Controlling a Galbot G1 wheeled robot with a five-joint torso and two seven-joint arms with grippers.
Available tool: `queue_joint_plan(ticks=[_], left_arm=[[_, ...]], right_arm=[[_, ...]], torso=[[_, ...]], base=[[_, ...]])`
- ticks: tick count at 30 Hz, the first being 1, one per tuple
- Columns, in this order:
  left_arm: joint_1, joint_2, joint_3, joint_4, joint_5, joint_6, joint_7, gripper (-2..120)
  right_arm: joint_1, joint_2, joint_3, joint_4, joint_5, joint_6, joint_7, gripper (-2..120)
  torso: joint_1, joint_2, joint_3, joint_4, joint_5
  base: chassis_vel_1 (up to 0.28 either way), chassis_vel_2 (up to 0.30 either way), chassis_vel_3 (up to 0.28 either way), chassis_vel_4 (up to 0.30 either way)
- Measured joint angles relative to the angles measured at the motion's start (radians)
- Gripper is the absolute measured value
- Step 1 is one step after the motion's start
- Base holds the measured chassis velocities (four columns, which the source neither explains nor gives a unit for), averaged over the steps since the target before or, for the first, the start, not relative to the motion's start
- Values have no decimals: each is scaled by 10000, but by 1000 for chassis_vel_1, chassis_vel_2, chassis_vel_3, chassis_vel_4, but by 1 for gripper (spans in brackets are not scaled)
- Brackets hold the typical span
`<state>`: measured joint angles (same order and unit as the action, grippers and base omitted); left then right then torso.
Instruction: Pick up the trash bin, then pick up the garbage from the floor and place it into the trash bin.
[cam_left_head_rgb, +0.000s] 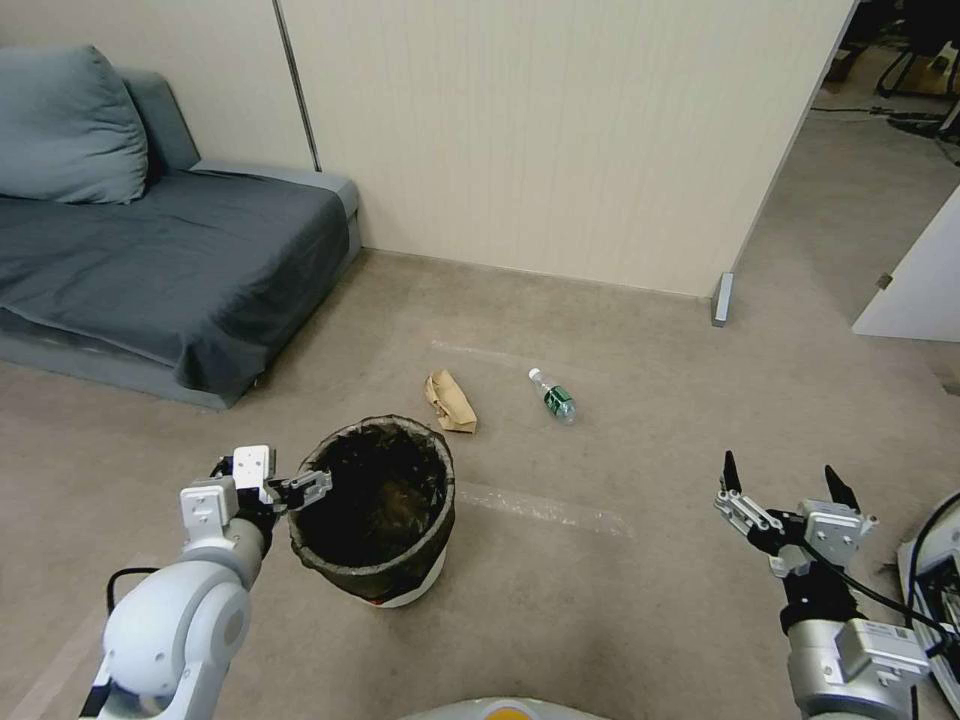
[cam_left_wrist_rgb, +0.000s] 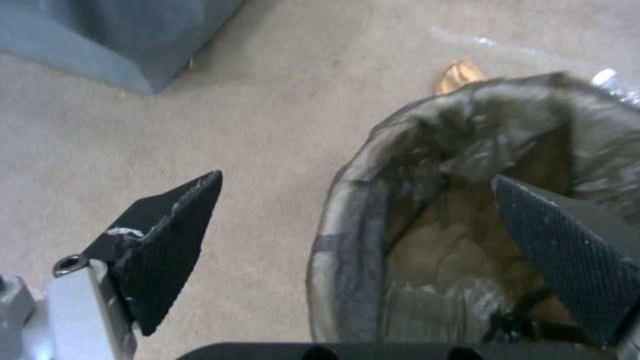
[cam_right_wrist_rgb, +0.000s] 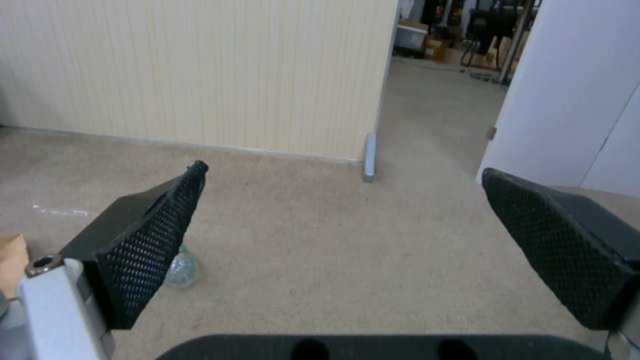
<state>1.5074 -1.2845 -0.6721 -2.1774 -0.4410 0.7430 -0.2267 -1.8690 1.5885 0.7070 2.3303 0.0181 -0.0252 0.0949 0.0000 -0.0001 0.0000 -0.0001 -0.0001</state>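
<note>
The trash bin (cam_left_head_rgb: 446, 482) is a small round white pail with a dark bag liner, standing on the carpet just ahead on my left. My left gripper (cam_left_head_rgb: 300, 490) is open at its near-left rim (cam_left_wrist_rgb: 347, 240): one finger hangs inside the bin and the other stays outside, with nothing clamped. Garbage lies beyond the bin: a crumpled brown paper bag (cam_left_head_rgb: 450, 400) and a clear plastic bottle (cam_left_head_rgb: 553, 396) with a green label. My right gripper (cam_left_head_rgb: 780, 465) hovers open and empty over bare carpet at the right, and the bottle (cam_right_wrist_rgb: 180, 267) lies to its left, a little ahead.
A grey sofa (cam_left_head_rgb: 150, 250) with a cushion stands at the left. A beige partition wall (cam_left_head_rgb: 560, 130) closes the back and ends at a metal foot (cam_left_head_rgb: 721, 298). A white panel (cam_left_head_rgb: 915, 280) and cabled equipment (cam_left_head_rgb: 935, 585) are at the right.
</note>
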Motion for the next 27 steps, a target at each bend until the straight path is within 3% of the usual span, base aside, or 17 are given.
queue_joint_plan(ticks=[7,19,27], left_arm=[[-214,-83,88,667,14,-29,-144,100],[-185,-221,158,1161,195,-57,-38,100],[-183,-347,193,1393,478,-67,242,82]], right_arm=[[124,15,-61,-111,-11,-103,2,100],[153,-4,-76,-167,-10,-58,92,100],[157,-51,-86,-167,-10,34,122,100]], torso=[[0,0,0,0,1],[0,0,0,1,1],[0,0,0,1,1]], base=[[0,0,0,0],[0,0,0,0],[0,0,0,0]])
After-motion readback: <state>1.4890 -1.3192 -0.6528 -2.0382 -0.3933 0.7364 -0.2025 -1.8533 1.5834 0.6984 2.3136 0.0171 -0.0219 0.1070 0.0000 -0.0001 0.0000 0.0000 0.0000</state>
